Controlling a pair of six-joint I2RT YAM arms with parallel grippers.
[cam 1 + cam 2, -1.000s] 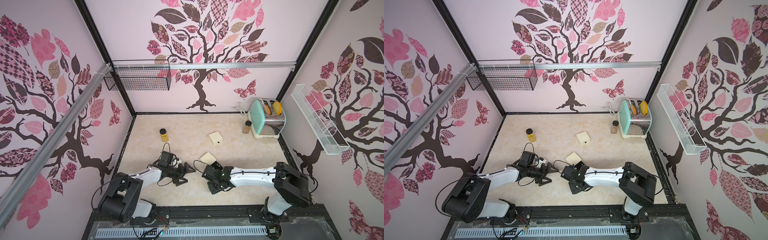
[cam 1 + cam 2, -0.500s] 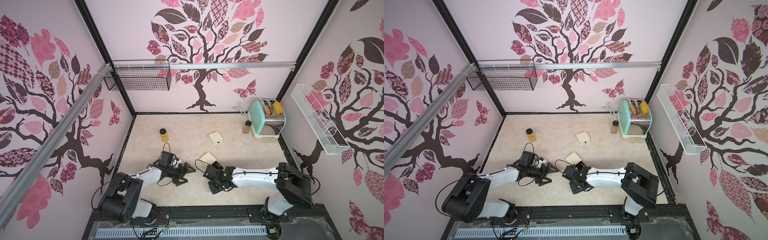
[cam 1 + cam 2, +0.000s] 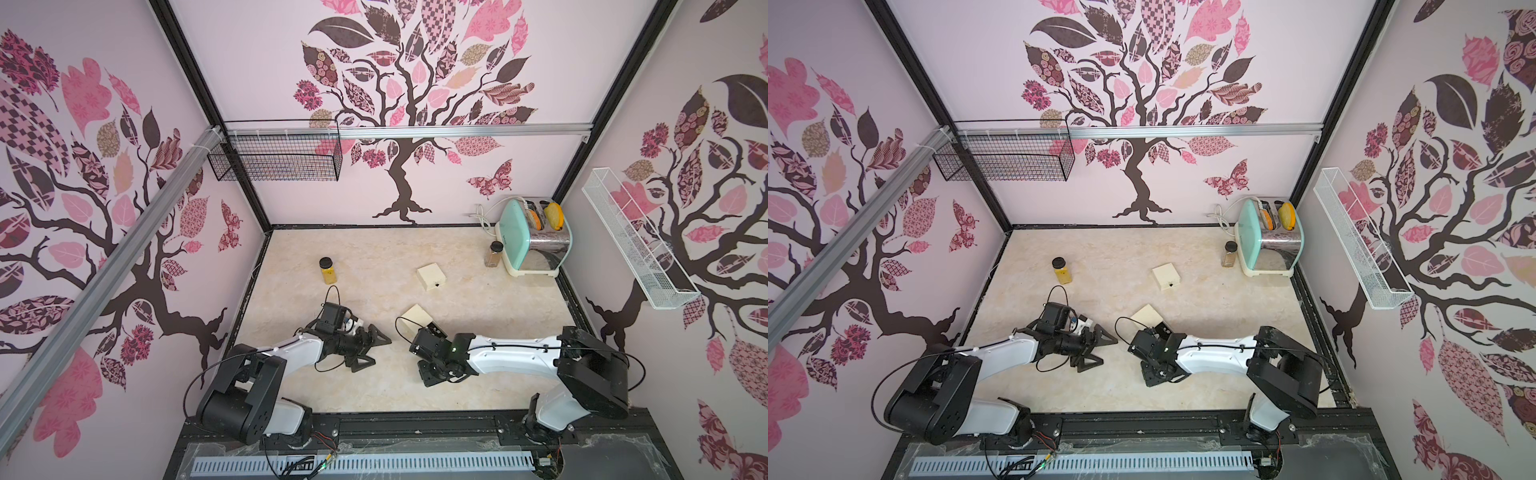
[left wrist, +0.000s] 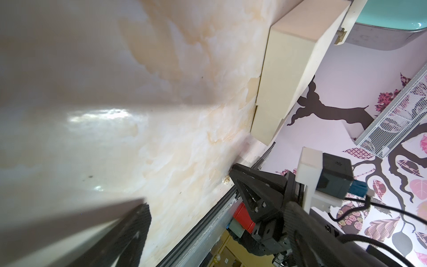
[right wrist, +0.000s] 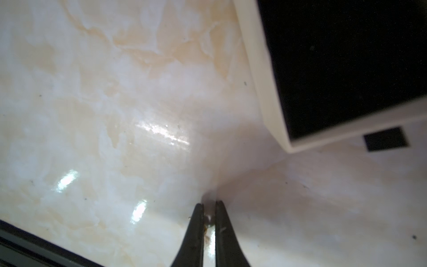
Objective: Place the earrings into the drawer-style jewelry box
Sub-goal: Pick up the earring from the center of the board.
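Cream marble-look tabletop [image 3: 374, 257] has loads of open room mid-table, though the black frame rail [image 5: 18, 249] runs close by. The right gripper [image 5: 209, 204] has its fingers [image 5: 194, 231] nearly together, pinching a tiny silvery-gold metal earring [image 5: 209, 218] down at the surface, near the cream black-lined drawer tray [image 5: 264, 92]. The left gripper [image 3: 382, 351] has its jaws spread wide.

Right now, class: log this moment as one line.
left gripper open | right gripper shut on earring | drawer open nearby
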